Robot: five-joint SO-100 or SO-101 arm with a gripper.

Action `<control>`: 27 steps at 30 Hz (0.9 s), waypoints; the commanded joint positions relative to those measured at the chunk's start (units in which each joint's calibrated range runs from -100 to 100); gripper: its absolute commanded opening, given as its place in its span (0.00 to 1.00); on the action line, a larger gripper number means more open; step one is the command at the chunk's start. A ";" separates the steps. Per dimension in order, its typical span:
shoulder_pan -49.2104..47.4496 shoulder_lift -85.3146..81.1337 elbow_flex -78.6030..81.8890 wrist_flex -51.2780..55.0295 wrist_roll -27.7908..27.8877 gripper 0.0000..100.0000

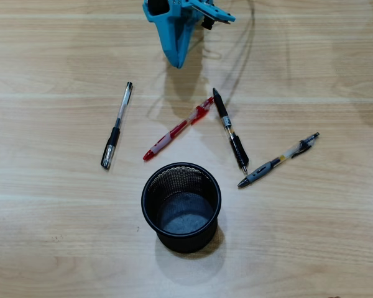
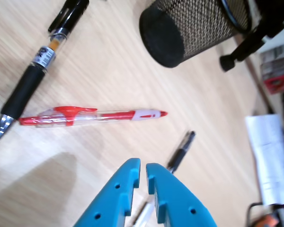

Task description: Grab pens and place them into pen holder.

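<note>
Four pens lie on the wooden table. In the overhead view a black and clear pen [image 1: 116, 126] is at the left, a red and clear pen [image 1: 178, 129] in the middle, a black pen [image 1: 230, 129] to its right, and a grey-grip pen [image 1: 278, 160] farthest right. The black mesh pen holder [image 1: 181, 166] stands upright and empty below them. My blue gripper [image 1: 177, 64] hangs shut above the red pen, holding nothing. The wrist view shows the gripper [image 2: 143, 163], the red pen [image 2: 92, 116], the black pen [image 2: 38, 66], a pen [image 2: 181, 150] partly behind the fingers, and the holder [image 2: 194, 28].
The shadow of a thin cable [image 1: 242, 49] loops on the table beside the arm. At the right of the wrist view are a black stand foot [image 2: 241, 47], a white paper [image 2: 270, 156] and a red box [image 2: 279, 80].
</note>
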 commanded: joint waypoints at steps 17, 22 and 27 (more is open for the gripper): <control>-0.11 38.71 -28.08 13.73 -13.06 0.03; 0.80 46.52 -36.01 13.13 -14.38 0.03; 7.43 58.28 -47.91 13.21 -14.02 0.03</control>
